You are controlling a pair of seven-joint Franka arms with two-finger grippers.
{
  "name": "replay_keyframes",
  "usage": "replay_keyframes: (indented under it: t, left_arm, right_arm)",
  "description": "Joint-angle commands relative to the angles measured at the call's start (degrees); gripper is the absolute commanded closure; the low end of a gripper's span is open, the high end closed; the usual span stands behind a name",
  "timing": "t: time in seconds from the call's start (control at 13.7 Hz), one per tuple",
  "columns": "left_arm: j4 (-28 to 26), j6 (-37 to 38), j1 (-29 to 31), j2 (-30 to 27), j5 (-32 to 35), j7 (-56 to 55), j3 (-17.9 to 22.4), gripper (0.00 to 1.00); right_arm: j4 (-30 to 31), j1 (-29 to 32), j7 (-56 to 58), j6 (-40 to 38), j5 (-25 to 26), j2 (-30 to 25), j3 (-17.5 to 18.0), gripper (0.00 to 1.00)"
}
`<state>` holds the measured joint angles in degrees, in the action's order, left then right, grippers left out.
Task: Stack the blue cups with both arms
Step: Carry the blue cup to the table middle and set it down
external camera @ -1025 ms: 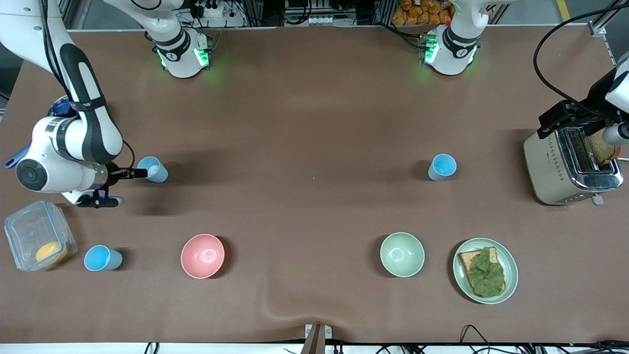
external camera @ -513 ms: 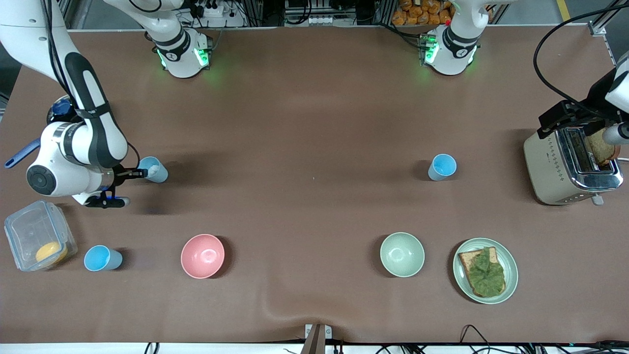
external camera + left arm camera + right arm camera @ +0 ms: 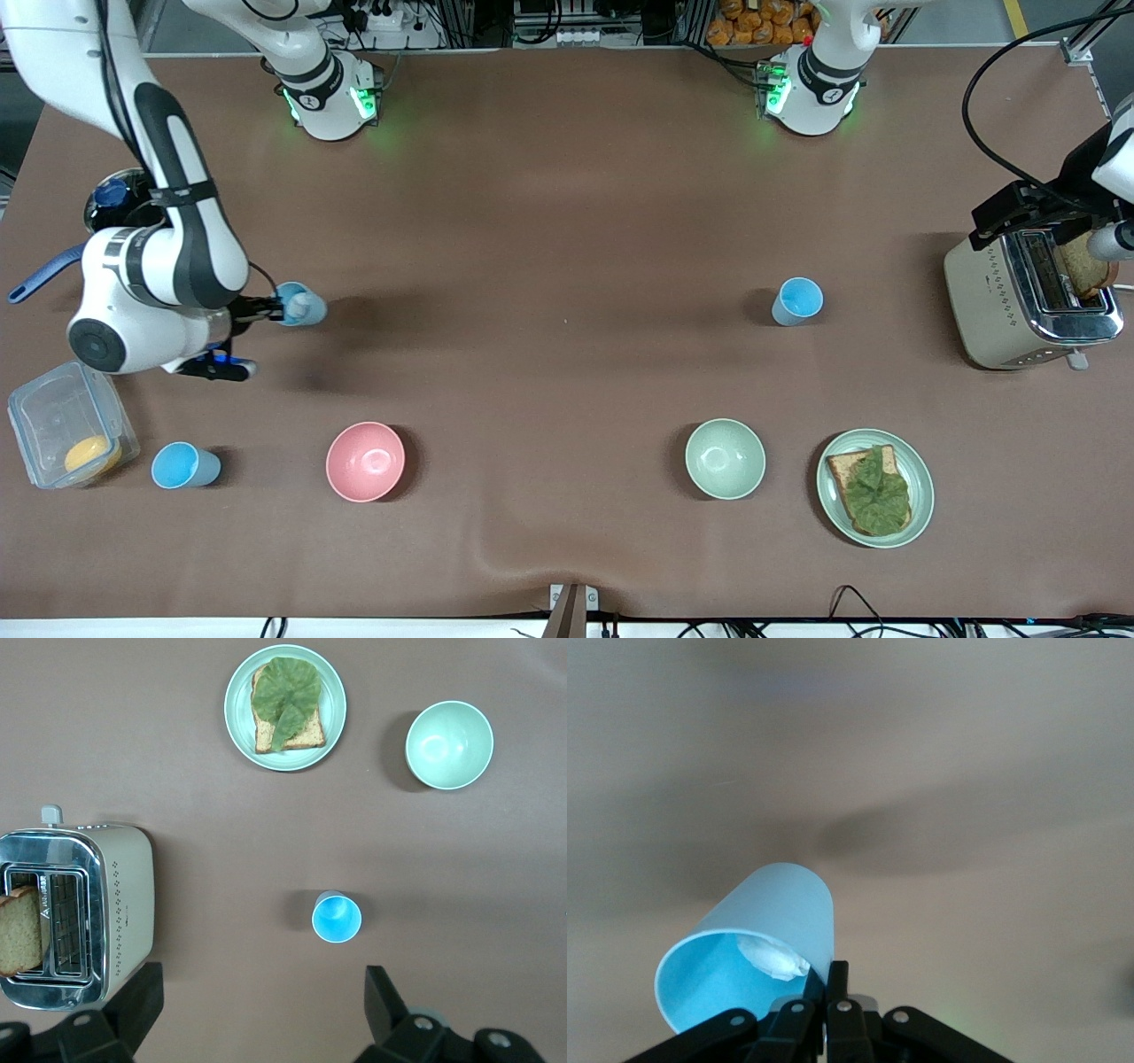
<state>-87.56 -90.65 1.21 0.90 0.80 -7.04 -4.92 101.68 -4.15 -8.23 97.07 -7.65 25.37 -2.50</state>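
My right gripper is shut on the rim of a light-blue cup, one finger inside the wall and one outside. The cup hangs tilted just over the table at the right arm's end, with a white scrap inside it. A second blue cup stands upright nearer the front camera, beside the clear box. A third blue cup stands toward the left arm's end. My left gripper is open, high over the table beside that cup; it is at the right edge of the front view.
A pink bowl, a pale green bowl and a plate with bread and lettuce lie near the front. A toaster with my left gripper over it stands at the left arm's end. A clear box sits at the right arm's end.
My right gripper has shut on the cup's rim, then tipped it and carried it a little toward the left arm's end. The left arm has not moved.
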Motion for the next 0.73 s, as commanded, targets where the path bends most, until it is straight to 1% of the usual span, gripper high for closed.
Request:
replay_keyframes:
  t: [0.0,0.15,0.22,0.37,0.51,0.66]
  left_arm:
    - [1.1,1.2,0.1,0.2,0.4,-1.2,-0.3,0.0]
    - [1.1,1.2,0.3,0.2,0.4,-1.2,-0.3,0.0]
    - [1.1,1.2,0.3,0.2,0.4,-1.1,-0.3,0.0]
    - [1.1,1.2,0.2,0.2,0.4,-1.1,-0.3,0.0]
    - [1.1,1.1,0.2,0.2,0.4,-1.1,-0.3,0.0]
    - [1.1,1.1,-0.1,0.2,0.4,-1.1,-0.3,0.0]
  right_arm:
    - [-7.7,-8.6,-10.7,-4.1,-6.6,2.6,-0.3,1.0]
    - [-10.8,-16.5,-15.6,-2.3,-11.6,4.8,-0.4,1.0]
    - [-13.8,-19.4,-19.9,-0.7,-12.2,6.6,-0.4,1.0]
    - [-17.2,-24.9,-25.7,3.3,-12.4,9.6,-0.1,1.0]
    - [-18.7,-29.1,-28.0,7.8,-13.4,12.0,-0.1,1.0]
    - [-18.7,-33.4,-30.9,13.2,-16.9,13.0,-0.1,1.0]
